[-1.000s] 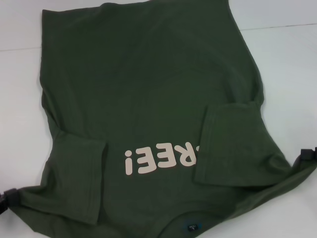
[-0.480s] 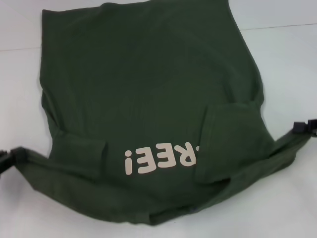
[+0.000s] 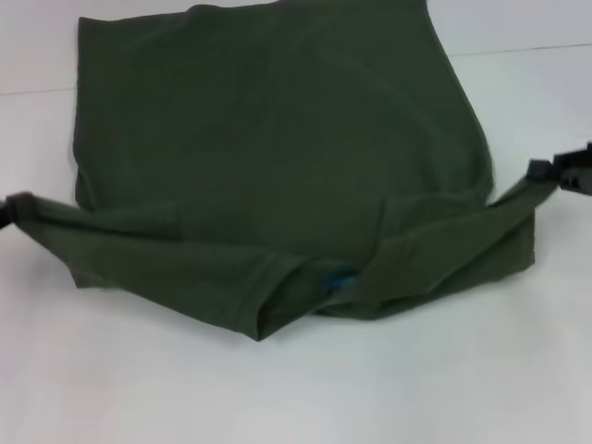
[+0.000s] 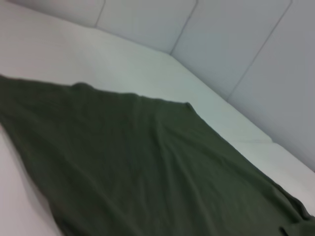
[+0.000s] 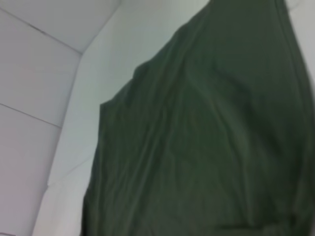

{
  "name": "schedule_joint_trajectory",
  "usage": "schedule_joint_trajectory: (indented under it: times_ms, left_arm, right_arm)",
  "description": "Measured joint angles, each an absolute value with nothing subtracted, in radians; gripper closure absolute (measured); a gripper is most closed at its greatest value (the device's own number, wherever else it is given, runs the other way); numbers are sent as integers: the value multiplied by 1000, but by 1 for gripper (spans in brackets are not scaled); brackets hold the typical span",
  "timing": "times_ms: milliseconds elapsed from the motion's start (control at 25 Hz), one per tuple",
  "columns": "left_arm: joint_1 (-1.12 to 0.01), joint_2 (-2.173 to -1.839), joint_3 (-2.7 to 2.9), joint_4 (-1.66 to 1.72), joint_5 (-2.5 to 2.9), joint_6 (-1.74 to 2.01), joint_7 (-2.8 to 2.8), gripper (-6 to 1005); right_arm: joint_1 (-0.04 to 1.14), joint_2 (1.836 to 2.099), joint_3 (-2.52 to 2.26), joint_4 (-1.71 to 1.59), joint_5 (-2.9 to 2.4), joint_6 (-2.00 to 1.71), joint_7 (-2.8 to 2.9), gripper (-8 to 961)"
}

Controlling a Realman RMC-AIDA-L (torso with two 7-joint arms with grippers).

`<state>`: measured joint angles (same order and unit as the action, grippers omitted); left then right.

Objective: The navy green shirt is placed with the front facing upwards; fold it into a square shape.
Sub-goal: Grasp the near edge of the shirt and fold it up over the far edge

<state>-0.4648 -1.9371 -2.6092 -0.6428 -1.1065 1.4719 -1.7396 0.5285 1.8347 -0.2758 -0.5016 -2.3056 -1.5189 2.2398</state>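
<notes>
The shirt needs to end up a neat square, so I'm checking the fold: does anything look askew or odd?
Yes. The navy green shirt is held at both shoulders by the left gripper and right gripper, but the folded edge sags unevenly between them, with the collar's blue print peeking out.

Light is bright, even and diffuse, seemingly from overhead. The white table (image 3: 388, 388) looks washed out, nearly glaring near the front. The navy green shirt (image 3: 277, 139) reads dark with muted folds and casts only a faint soft shadow along its near edge. All views are soft; both wrist views blur the cloth, the right one most.
</notes>
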Motion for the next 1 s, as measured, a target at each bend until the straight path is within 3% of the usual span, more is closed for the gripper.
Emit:
schedule_joint_trajectory:
  times_ms: [800,1000]
  left_arm:
    - [-625,-1934,-2596,-611,-1099,1297,-1777,985]
    - [-651,-1938,-2587,-584,-1100,1230,-1770,985]
  right_arm:
    - [648,1847,-281,-500,-2249,-1333,2267,899]
    - [676,1861,-287,-491,-2248,-1261,2262,900]
